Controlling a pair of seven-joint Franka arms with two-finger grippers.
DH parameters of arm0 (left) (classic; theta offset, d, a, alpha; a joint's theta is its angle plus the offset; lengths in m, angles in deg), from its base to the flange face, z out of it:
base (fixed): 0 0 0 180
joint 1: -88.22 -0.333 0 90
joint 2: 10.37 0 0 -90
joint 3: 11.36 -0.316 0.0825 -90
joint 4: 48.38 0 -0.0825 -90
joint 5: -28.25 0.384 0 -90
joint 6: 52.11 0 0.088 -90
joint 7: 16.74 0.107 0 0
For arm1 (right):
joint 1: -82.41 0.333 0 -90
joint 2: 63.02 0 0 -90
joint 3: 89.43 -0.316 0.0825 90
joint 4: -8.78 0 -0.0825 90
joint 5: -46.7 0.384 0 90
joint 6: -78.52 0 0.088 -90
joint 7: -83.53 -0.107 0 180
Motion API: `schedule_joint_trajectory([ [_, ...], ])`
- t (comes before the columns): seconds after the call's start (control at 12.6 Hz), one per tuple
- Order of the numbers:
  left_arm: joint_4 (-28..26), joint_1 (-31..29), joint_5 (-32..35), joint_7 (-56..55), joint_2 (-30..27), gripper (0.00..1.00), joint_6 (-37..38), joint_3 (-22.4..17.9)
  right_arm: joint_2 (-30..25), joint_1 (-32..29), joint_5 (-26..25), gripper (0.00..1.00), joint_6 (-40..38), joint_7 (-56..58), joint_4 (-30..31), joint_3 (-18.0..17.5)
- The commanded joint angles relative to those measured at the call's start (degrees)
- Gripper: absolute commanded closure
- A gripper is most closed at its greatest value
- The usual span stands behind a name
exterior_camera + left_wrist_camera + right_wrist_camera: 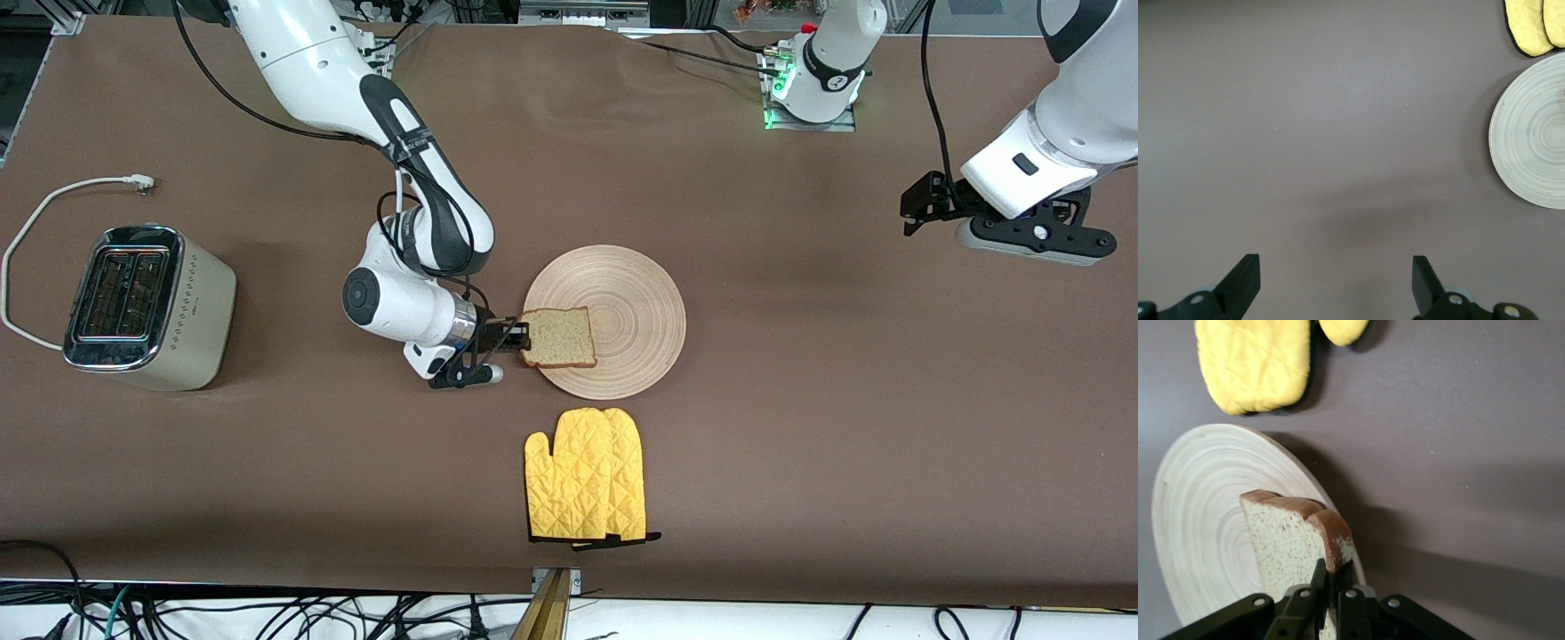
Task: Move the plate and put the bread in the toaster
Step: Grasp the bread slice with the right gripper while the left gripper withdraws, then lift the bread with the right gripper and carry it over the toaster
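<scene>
Right gripper [518, 337] pinching the bread [559, 337] by its crust edge, fingers [1338, 597] clamped tight on the slice, right at the rim of the plate [636, 293]. Bread sitting partly over the plate on the side toward the right gripper, looking lifted off the wood in the right wrist view. Plate lying flat on the table [800, 400] just past the right gripper's fingertips. Toaster [147, 307] standing well apart from that gripper, toward the right arm's end of the table, slots facing up. Yellow oven mitts [587, 476] lying near the plate, closer to the front camera. Left gripper [1335, 280] waiting up over bare table at the left arm's end, spread wide and holding nothing.
</scene>
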Motion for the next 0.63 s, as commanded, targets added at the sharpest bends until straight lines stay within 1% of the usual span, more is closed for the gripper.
schedule_joint_trajectory([
  [0.0,1.1,-0.4,0.8,-0.4,0.4,0.0,0.4,-0.3,-4.1,0.1,0.4,1.0,-4.1,-1.4,0.3,0.7],
  [0.08,1.1,-0.4,0.8,-0.4,0.4,0.0,0.4,-0.4,-5.4,0.1,0.2,1.0,-6.2,-1.4,0.3,1.4],
  [0.16,1.1,-0.4,0.8,-0.5,0.4,0.0,0.6,-0.4,-6.8,0.1,0.0,1.0,-9.2,-1.4,0.2,3.7],
  [0.24,1.1,-0.4,0.8,-0.5,0.4,0.0,0.6,-0.4,-7.9,0.1,-1.5,1.0,-13.0,-1.4,-0.1,5.7],
  [0.32,1.1,-0.4,0.7,-0.5,0.4,0.0,0.6,-0.3,-9.7,0.1,-5.3,1.0,-16.5,-1.3,-0.2,7.8],
  [0.4,1.1,-0.3,0.7,-0.6,0.4,0.0,0.6,-0.3,-11.5,0.1,-10.1,1.0,-20.4,-1.3,-0.5,9.6],
  [0.56,1.2,-0.3,0.7,-0.5,0.4,0.0,0.6,-0.2,-15.6,0.1,-21.4,1.0,-29.0,-0.7,-1.7,13.0],
])
